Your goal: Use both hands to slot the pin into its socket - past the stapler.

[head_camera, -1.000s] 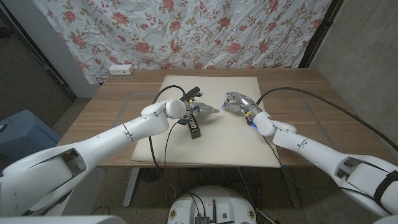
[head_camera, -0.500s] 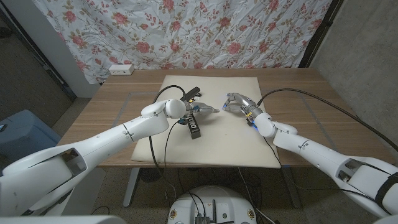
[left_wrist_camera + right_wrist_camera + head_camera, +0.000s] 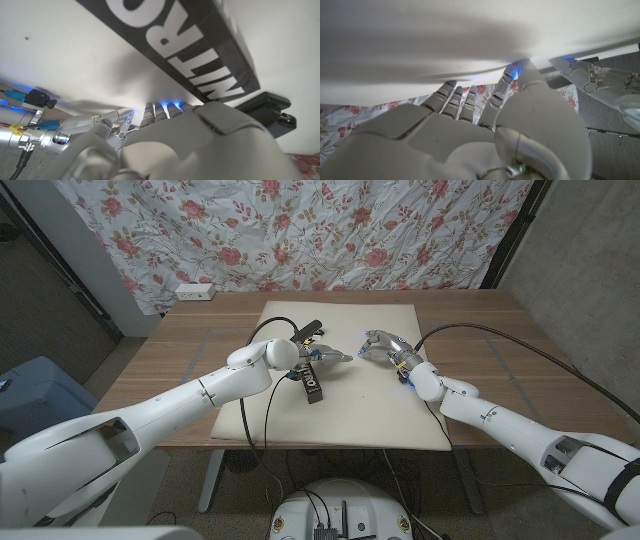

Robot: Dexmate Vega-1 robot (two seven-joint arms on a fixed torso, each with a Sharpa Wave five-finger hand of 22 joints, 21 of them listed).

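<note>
Over the white mat [image 3: 390, 405] my two hands hang close together, fingertips a short gap apart. My left hand [image 3: 328, 356] reaches right with its fingers drawn together; my right hand [image 3: 381, 341] faces it with its fingers curled in. The frames are too small and blocked to show a pin or socket in either hand. A long black box with white letters [image 3: 310, 385] [image 3: 190, 55] lies on the mat just under my left hand. The black stapler [image 3: 307, 331] [image 3: 265, 112] sits behind that hand. The right wrist view shows my right hand [image 3: 470, 130] above the mat with my left hand's fingers [image 3: 600, 80] beside it.
A white power strip [image 3: 194, 291] lies at the table's far left edge before the floral curtain. A black cable [image 3: 480, 327] runs across the table's right side to my right wrist, another loops by my left arm [image 3: 258, 335]. A blue bin [image 3: 30, 385] stands left of the table.
My right hand and forearm have edged slightly to the right. The left arm, box and stapler have kept their places.
</note>
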